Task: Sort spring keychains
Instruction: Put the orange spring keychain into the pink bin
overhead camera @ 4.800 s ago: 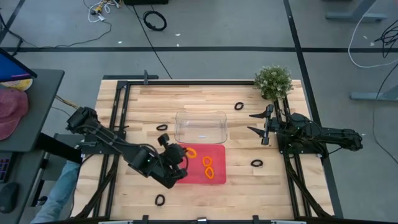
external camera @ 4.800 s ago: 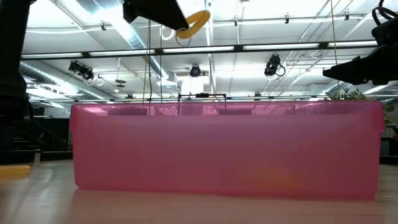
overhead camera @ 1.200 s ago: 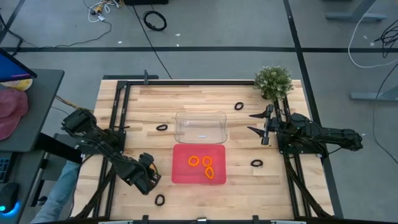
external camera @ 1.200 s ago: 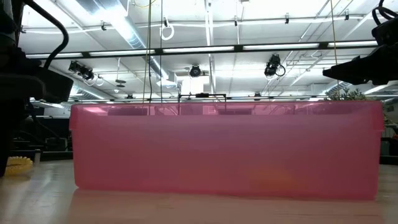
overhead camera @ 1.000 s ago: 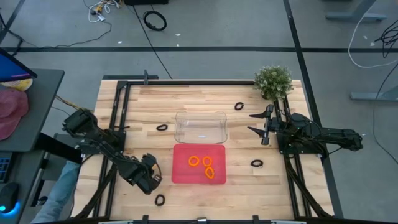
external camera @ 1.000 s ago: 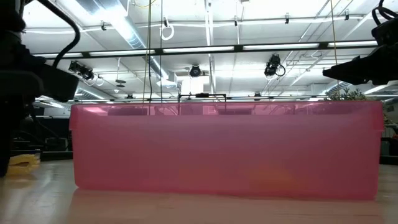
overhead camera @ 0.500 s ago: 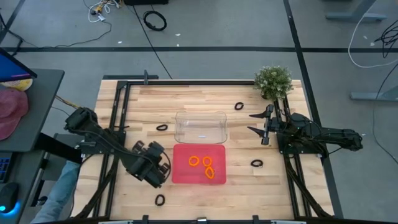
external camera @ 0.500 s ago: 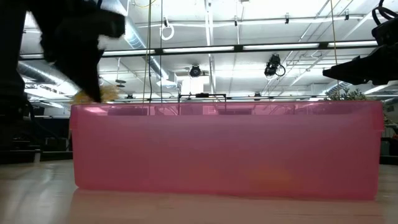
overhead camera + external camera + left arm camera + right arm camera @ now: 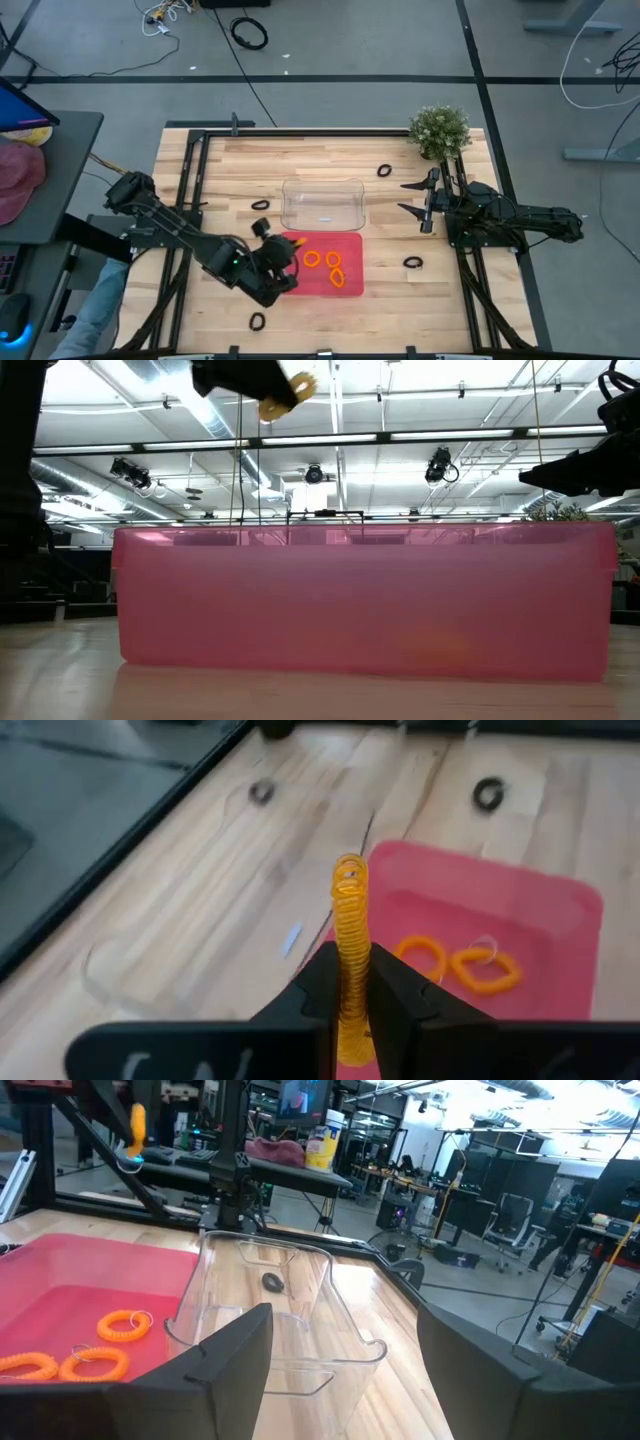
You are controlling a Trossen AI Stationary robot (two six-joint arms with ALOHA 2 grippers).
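My left gripper [image 9: 289,251] is shut on an orange spring keychain [image 9: 298,243] above the left edge of the red tray [image 9: 352,243]; the low view shows that keychain [image 9: 285,394] high above the tray's wall [image 9: 360,600]. Three orange keychains [image 9: 312,258] [image 9: 333,260] [image 9: 337,278] lie flat in the tray. Black keychains lie on the table: [image 9: 260,205], [image 9: 384,170], [image 9: 413,262], [image 9: 257,322]. My right gripper [image 9: 411,197] waits open at the table's right, beside the clear tray [image 9: 322,203]. My left gripper pinches the orange keychain between its two fingers [image 9: 392,982], on the coil's lower stretch [image 9: 350,942]. The rest of the coil [image 9: 350,880] sticks out past the fingertips. The fingers come slanting down from the table's left. The keychain is lifted clear, above the tray.
A potted plant [image 9: 439,130] stands at the far right corner. The clear tray sits just beyond the red tray, toward the far edge. Black frame rails run along the table's left and right sides. Bare wood lies between the trays and the rails.
My left gripper has moved from the near left part of the table toward the red tray and gone up, staying shut on the orange keychain. The keychain has been lifted from table height to well above the tray's wall.
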